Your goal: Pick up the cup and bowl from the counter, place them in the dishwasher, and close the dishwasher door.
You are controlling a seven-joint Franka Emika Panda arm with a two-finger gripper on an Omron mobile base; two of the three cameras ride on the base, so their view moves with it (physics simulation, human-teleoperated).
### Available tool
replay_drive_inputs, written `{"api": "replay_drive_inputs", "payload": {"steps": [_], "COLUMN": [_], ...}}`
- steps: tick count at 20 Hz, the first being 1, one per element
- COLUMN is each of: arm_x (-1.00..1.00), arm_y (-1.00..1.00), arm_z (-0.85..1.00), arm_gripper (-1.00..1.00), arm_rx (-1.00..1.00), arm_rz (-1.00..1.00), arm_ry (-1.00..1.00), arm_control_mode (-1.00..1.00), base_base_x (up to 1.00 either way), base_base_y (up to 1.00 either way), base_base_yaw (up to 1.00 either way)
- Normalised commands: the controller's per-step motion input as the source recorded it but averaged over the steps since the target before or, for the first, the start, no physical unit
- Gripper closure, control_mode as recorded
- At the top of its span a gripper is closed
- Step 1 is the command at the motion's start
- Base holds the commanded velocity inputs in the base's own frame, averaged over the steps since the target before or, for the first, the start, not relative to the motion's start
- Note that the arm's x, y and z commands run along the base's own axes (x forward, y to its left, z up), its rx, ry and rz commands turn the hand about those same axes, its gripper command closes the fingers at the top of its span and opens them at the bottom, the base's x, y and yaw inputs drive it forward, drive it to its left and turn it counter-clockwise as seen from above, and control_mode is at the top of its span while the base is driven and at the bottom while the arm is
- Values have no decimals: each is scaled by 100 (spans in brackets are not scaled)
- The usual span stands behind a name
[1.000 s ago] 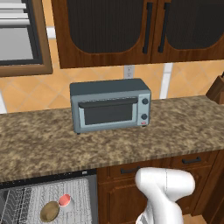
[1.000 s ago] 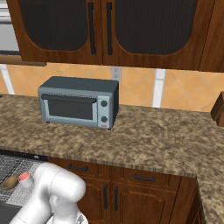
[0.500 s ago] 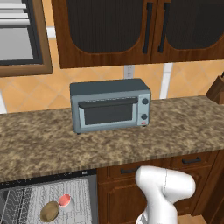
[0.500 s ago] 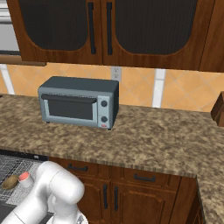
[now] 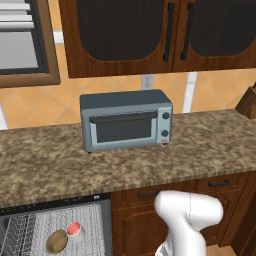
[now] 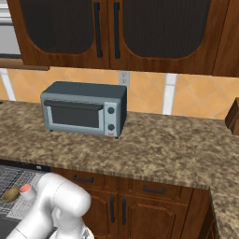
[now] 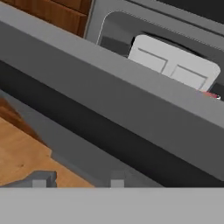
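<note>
Grey toaster oven [image 6: 84,108] on speckled brown table [image 6: 154,149], white arm [image 6: 58,205] at lower left, tan bowl [image 6: 10,194] touching red-topped cup [image 6: 26,190] on white dishwasher rack [image 6: 9,179], dark wooden cabinets [image 6: 140,212] below

Speckled granite counter [image 5: 60,165], matt grey toaster oven [image 5: 126,120]

A grey toaster oven [image 5: 126,120] stood on the bench, a wall outlet [image 5: 147,81] at its twelve o'clock, dark wooden cabinets [image 6: 126,28] above, a knife block [image 6: 233,116] at three o'clock

Even flat rendered light, soft shadows, slight blur.
</note>
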Motion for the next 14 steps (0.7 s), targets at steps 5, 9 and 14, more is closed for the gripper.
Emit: {"api": "replay_drive_inputs", "payload": {"steps": [5,9,14], "arm_x": [61,70,63], "arm_y": [-52,-52,-44], "arm_z": [0,0,0], "arm_gripper": [-100,-100,-100], "arm_rx": [0,0,0], "arm_rz": [-3,-6,-7], "arm_ry": [-39,-29,-23], "arm_control_mode": [-100,-100,-100], "base_base_x": [0,0,0], "base_base_y": [0,0,0], "base_base_yaw": [0,0,0]}}
